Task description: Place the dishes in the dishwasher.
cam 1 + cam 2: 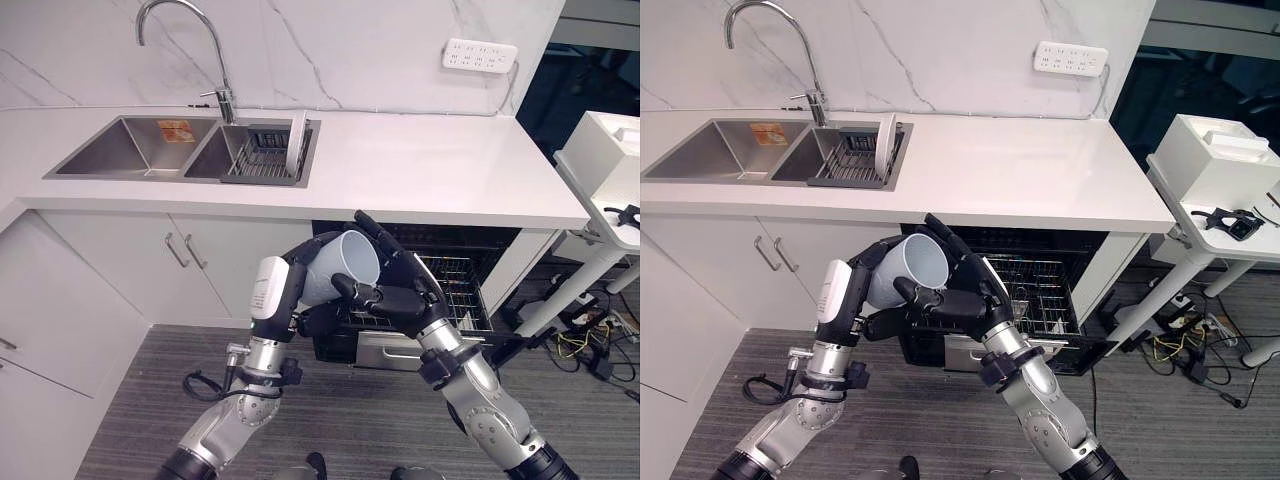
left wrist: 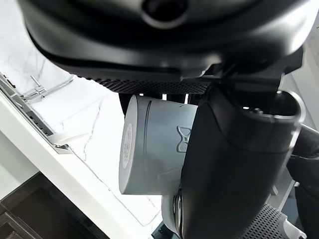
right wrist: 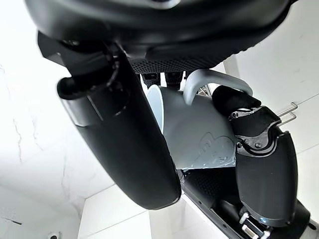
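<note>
A pale grey-blue mug [image 1: 340,262] hangs on its side in the air in front of the open dishwasher [image 1: 455,285], its mouth towards my right hand and up. My left hand [image 1: 285,300] grips the mug's body from the left, fingers curled over and under it. From the right, my right hand [image 1: 405,295] has its fingers open beside the mouth and its thumb pressed on the mug's wall. In the left wrist view the mug [image 2: 149,149] shows its base past my thumb [image 2: 234,164]. The mug [image 3: 194,134] and its handle [image 3: 214,79] show in the right wrist view. A white plate [image 1: 297,145] stands in the sink rack.
The dishwasher's wire rack [image 1: 1040,290] is pulled out below and behind the hands. A double sink [image 1: 150,150] with a tall faucet [image 1: 215,60] sits at the back left of the white counter [image 1: 440,170]. At the right stands a side table [image 1: 610,200] with cables on the floor.
</note>
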Available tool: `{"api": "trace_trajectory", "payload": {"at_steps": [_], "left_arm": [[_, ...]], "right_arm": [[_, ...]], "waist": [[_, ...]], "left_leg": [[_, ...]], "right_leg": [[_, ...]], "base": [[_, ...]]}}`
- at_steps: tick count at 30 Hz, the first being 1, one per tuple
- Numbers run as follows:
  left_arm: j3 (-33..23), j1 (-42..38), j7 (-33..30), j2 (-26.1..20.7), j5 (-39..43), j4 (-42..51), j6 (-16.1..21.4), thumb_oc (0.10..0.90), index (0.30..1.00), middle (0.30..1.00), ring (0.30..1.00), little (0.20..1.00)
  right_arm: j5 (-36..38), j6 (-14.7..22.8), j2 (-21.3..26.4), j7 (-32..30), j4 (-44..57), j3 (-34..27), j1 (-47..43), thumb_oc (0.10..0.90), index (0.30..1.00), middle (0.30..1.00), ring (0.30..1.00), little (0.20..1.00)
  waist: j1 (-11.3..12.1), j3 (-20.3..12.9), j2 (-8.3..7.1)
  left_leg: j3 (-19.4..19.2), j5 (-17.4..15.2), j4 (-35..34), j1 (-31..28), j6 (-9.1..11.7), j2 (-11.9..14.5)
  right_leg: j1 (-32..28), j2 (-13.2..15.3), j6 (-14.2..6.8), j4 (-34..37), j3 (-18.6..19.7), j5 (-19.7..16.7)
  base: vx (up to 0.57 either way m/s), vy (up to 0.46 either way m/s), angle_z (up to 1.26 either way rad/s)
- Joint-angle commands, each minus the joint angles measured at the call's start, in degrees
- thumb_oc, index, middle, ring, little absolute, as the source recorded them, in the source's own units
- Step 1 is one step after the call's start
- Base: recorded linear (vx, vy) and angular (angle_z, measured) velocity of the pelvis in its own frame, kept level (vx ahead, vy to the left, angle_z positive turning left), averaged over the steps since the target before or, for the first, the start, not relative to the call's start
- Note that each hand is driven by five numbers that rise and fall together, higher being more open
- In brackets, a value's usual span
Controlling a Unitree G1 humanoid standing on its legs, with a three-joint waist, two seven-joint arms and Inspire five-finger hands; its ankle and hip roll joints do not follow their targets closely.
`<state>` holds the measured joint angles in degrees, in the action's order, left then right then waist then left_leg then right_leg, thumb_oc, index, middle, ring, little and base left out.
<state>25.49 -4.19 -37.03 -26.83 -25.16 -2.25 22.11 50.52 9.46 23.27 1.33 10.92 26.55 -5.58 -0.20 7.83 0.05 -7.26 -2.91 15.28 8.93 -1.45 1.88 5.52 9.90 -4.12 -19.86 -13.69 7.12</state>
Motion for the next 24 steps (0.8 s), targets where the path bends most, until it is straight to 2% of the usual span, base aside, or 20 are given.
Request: {"api": "trace_trajectory", "payload": {"at_steps": [1, 17, 19, 24], "left_arm": [[3.2, -9.3, -3.9, 1.4, -3.3, 3.5, 3.1, 0.4, 0.3, 0.3, 0.3, 0.3], [4.4, -10.4, -5.7, 1.0, -4.9, 3.3, 2.1, 0.4, 0.3, 0.3, 0.3, 0.3], [4.6, -10.4, -5.9, 1.1, -4.9, 3.2, 1.8, 0.8, 0.9, 0.9, 0.9, 0.9], [4.5, -10.0, -6.0, 1.1, -3.7, 3.1, 2.0, 0.8, 0.9, 0.9, 0.9, 0.9]], "right_arm": [[2.1, 3.9, -5.1, 0.6, 2.4, 0.9, -9.9, 0.4, 0.3, 0.3, 0.3, 0.3], [0.2, 3.8, -5.2, -0.5, 1.1, 1.5, -10.0, 0.4, 0.3, 0.3, 0.3, 0.3], [-0.1, 4.2, -5.2, -0.9, 1.0, 1.4, -10.1, 0.4, 0.3, 0.3, 0.3, 0.3], [-0.9, 5.1, -5.3, -2.6, 1.0, 0.5, -9.9, 0.4, 0.3, 0.3, 0.3, 0.3]], "waist": [[0.3, -1.4, -1.15], [-0.1, -1.6, -1.05], [-0.1, -1.6, -1.05], [-0.1, -1.6, -0.98]], "left_leg": [[3.3, -10.8, 1.9, -3.9, 2.5, 1.4], [3.0, -10.9, 1.9, -4.0, 2.5, 1.6], [2.8, -10.9, 1.9, -4.1, 2.4, 1.7], [2.9, -10.9, 1.9, -4.2, 2.4, 1.6]], "right_leg": [[-3.1, 0.4, -4.7, 2.7, 4.2, 2.8], [-3.2, 0.3, -4.7, 2.7, 4.4, 2.9], [-3.2, 0.4, -4.6, 2.7, 4.4, 2.9], [-3.3, 0.4, -4.6, 2.7, 4.3, 2.9]], "base": [[0.0, 0.0, 0.0], [0.0, 0.0, 0.0], [0.0, 0.0, 0.0], [0.0, 0.0, 0.0]]}}
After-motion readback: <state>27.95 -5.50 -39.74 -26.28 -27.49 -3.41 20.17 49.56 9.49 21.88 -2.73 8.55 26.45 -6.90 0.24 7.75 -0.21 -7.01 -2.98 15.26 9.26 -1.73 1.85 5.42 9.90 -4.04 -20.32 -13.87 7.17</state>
